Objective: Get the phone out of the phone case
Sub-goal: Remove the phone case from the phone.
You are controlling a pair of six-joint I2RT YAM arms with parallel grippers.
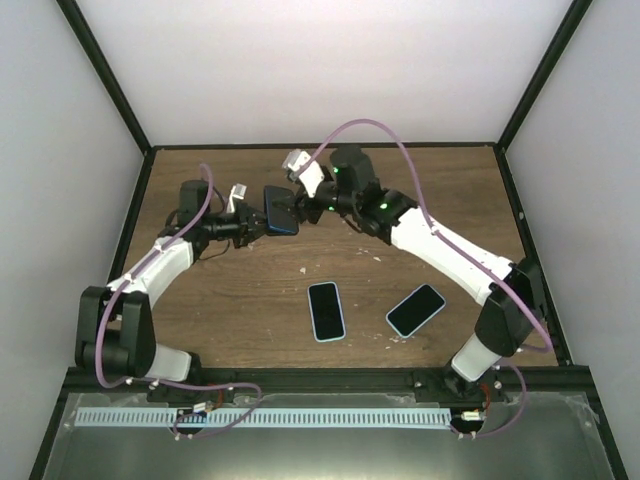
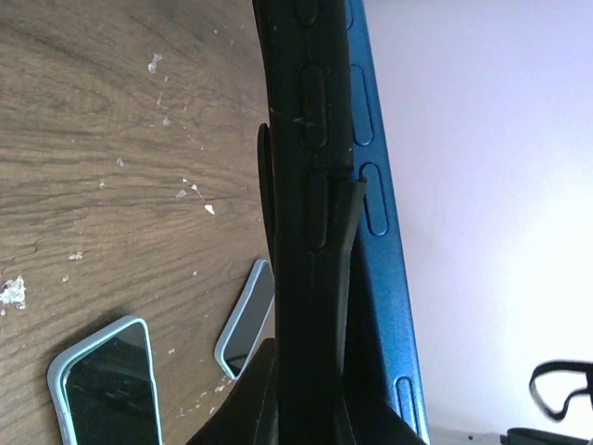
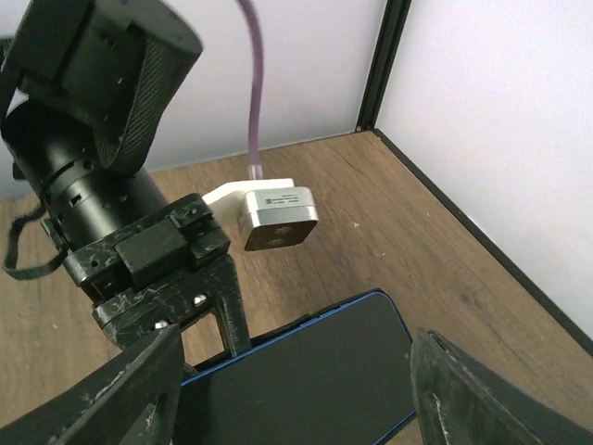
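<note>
Above the wooden table (image 1: 250, 290), toward 10 o'clock, the left gripper (image 1: 258, 226) clamps the blue phone case (image 1: 281, 213) (phone (image 3: 315, 371) inside) edge-on. The right gripper (image 1: 306, 207) stands spread wide at its 3 o'clock. Two pale-cased phones (image 1: 326, 311) lie at 5 o'clock.

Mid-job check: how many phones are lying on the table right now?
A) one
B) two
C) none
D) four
B: the left light-cased phone and the right light-cased phone lie on the table; the blue-cased phone is held above it by the left gripper.
</note>
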